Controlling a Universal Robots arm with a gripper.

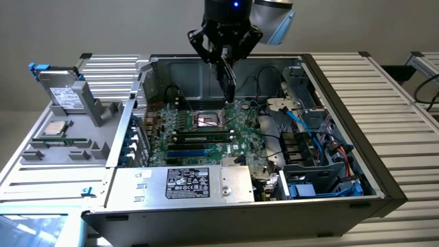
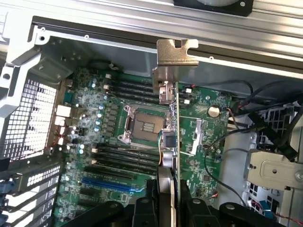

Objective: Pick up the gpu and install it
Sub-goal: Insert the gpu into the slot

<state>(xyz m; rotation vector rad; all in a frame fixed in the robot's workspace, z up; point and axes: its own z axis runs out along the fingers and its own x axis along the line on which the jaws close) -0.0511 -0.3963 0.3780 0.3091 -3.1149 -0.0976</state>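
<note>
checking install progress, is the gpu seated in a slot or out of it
Out. The gripper holds the gpu edge-on in the air above the motherboard, not down in any slot.

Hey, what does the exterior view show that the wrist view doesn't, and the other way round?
Exterior view: a grey side tray holding a silver box-shaped drive with white label and a small square silver processor chip. Wrist view: the held card's silver metal end bracket, close up. Both: the end effector shut on the thin rectangular gpu card, edge-on above the green motherboard.
</note>
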